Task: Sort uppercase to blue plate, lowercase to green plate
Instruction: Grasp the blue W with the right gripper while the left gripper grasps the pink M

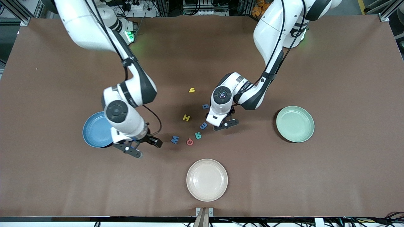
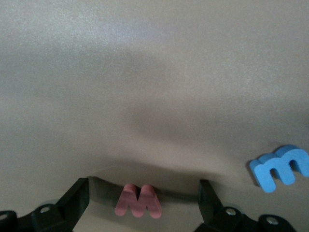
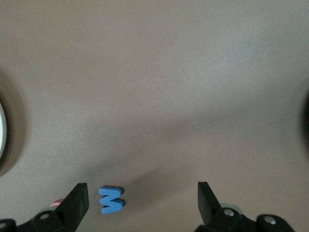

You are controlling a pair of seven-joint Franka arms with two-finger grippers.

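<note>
Lower left gripper (image 2: 142,193), jaws spread, squarely astride red w (image 2: 138,201), then pinch; keep right gripper (image 3: 142,200), also spread, above blue M (image 3: 110,199).

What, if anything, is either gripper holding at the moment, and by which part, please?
Nothing is held. The left gripper stands open around the red w; the right gripper stands open beside the blue M.

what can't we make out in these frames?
- Red w: hidden under the left gripper in front view; seen only in left wrist view.
- Blue plate: one side covered by the right arm in front view.
- Cream plate: cut off by the edge of right wrist view.
</note>
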